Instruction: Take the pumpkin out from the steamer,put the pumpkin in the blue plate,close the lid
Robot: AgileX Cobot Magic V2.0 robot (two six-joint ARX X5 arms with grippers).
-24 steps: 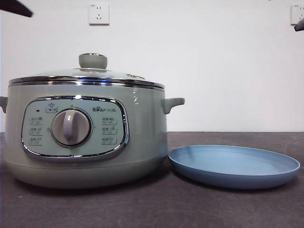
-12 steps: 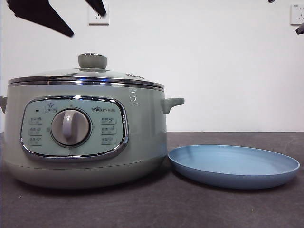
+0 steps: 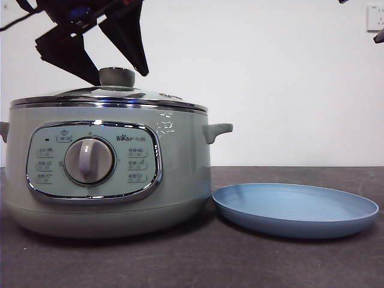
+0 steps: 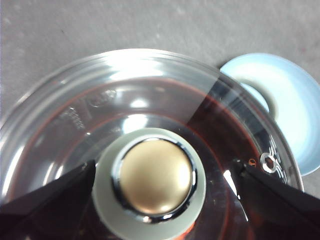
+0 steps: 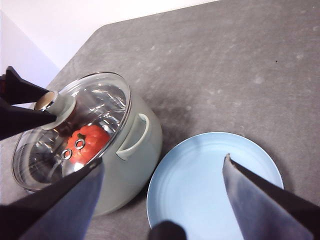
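The steamer [image 3: 108, 174] stands at the left with its glass lid [image 3: 108, 96] on. The pumpkin [image 5: 87, 140] shows through the lid, inside the pot. My left gripper [image 3: 120, 78] is open, with one jaw on each side of the lid's knob [image 4: 156, 175] and a gap only on the right side. The blue plate [image 3: 295, 209] lies empty to the right of the steamer. My right gripper [image 5: 161, 161] is open and empty, high above the plate [image 5: 210, 185]; in the front view it shows only as a black tip [image 3: 378, 36].
The dark grey table [image 3: 192, 264] runs in front of the pot and plate. A white wall with outlets [image 3: 375, 18] stands behind. The pot's side handle [image 3: 217, 131] sticks out toward the plate.
My left gripper has come down from the top left corner until its open jaws are on either side of the lid's knob. The pot, lid and plate have not moved.
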